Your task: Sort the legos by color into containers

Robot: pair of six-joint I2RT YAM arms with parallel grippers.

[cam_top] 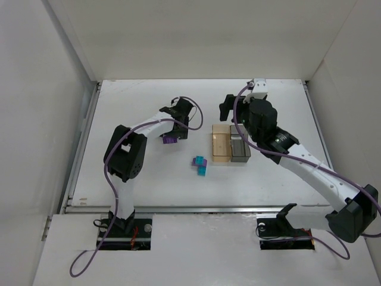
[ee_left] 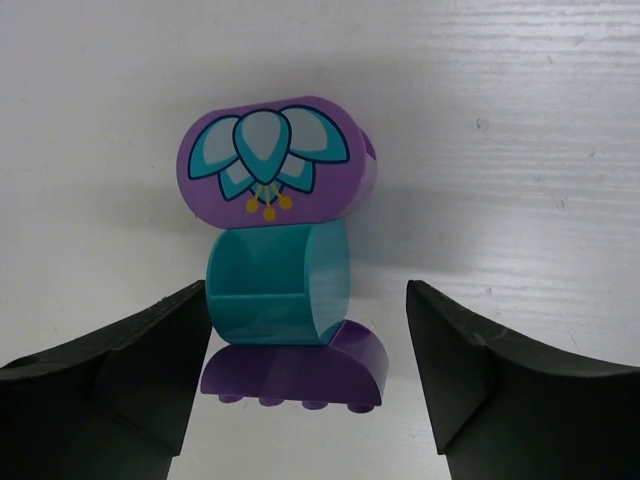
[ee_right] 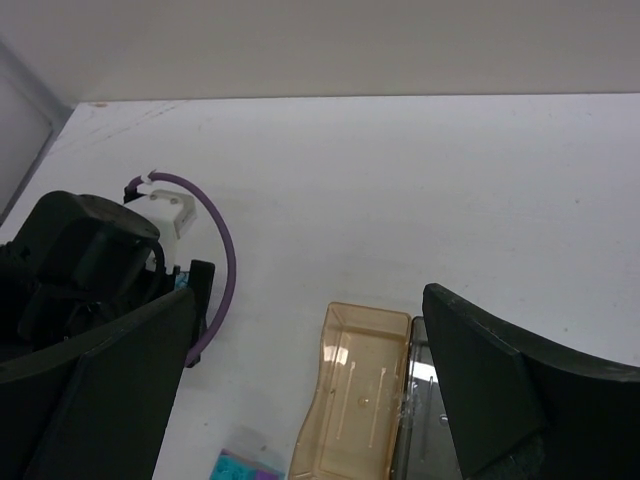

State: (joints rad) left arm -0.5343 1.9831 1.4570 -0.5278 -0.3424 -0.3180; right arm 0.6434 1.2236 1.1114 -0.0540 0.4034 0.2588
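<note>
Left gripper (ee_left: 305, 290) spread apart, straddling purple-and-teal lego (ee_left: 275, 250) left of centre on table (cam_top: 149, 179). Right gripper (ee_right: 310, 295) wide apart above amber bin (ee_right: 350, 400) and grey bin (ee_right: 422, 400). Loose legos (cam_top: 199, 165) near centre.

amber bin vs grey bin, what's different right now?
Colour: the amber bin is translucent orange, while the grey bin is smoky dark.
Place: seen from above, the amber bin is on the left, nearer the loose legos; the grey bin is on the right, further from them.
Shared: both are rectangular, of similar size, and sit side by side with long sides together. No legos are visible in either.
</note>
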